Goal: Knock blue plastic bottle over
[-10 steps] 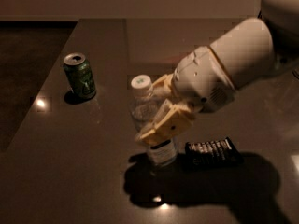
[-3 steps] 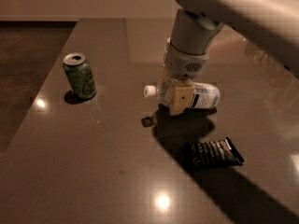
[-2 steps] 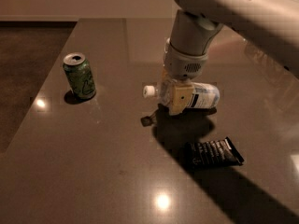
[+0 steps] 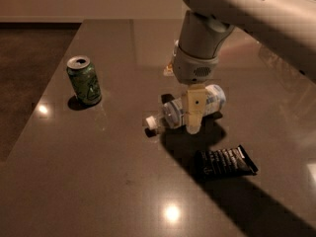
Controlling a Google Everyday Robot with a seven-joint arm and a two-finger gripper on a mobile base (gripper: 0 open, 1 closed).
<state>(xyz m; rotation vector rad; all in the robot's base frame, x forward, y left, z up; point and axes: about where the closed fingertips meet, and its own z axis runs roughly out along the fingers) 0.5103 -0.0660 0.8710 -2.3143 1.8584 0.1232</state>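
The blue plastic bottle (image 4: 213, 99) is a small clear bottle with a white cap and a label band. It lies on its side on the dark table (image 4: 98, 181), with the cap pointing left and toward the front. My gripper (image 4: 192, 118) hangs from the pale arm straight down over the middle of the bottle. Its tan tip is in front of the bottle's body and hides part of it.
A green drink can (image 4: 85, 81) stands upright at the left. A black snack packet (image 4: 225, 161) lies flat just in front and right of the bottle. The table's left edge drops to a dark floor (image 4: 29, 73).
The bottle stood upright in my gripper 3.3 s ago and now lies on its side. Since 0.7 s ago its cap end has swung toward the front.
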